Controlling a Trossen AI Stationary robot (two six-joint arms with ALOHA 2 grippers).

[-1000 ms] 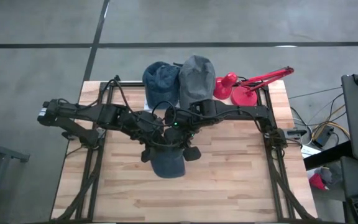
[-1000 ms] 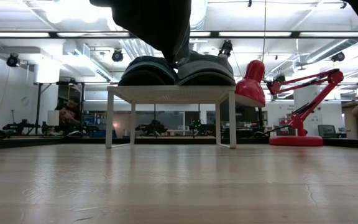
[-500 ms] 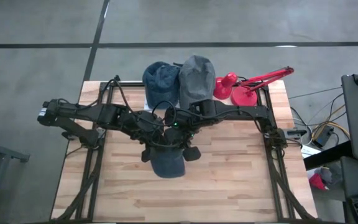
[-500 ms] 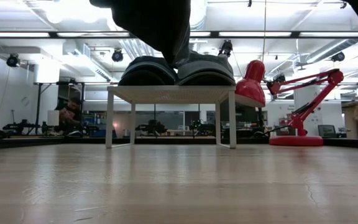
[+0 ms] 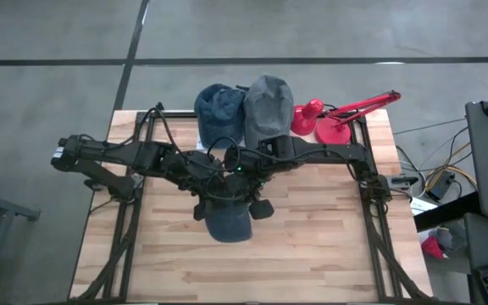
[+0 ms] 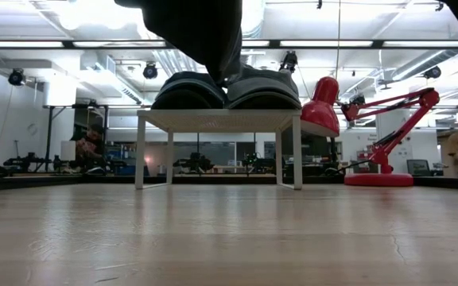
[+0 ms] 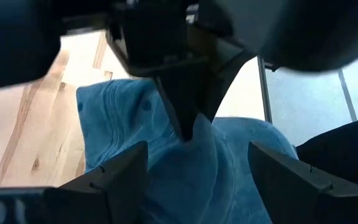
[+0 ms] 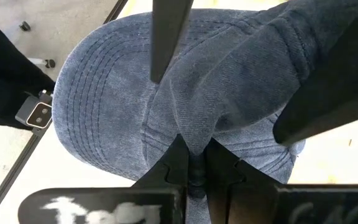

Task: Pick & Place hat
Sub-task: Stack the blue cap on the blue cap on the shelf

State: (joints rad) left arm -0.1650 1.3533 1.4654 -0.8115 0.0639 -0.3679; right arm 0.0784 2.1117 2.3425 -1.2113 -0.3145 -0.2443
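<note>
Over the middle of the table [image 5: 329, 237] we see both arms meeting above a blue denim hat [image 5: 228, 222], which hangs off the wood rather than lying on it. The right gripper [image 8: 191, 163] has its fingers pressed together, pinching a fold of the hat's cloth. The left gripper [image 7: 194, 165] stands with its fingers spread wide apart on either side of the same hat, touching nothing we can make out. At the far edge, two more hats, a blue one [image 5: 219, 108] and a grey one [image 5: 268, 106], sit side by side on a small white stand [image 6: 217, 121], with a red desk lamp [image 5: 337, 114] just beside them.
</note>
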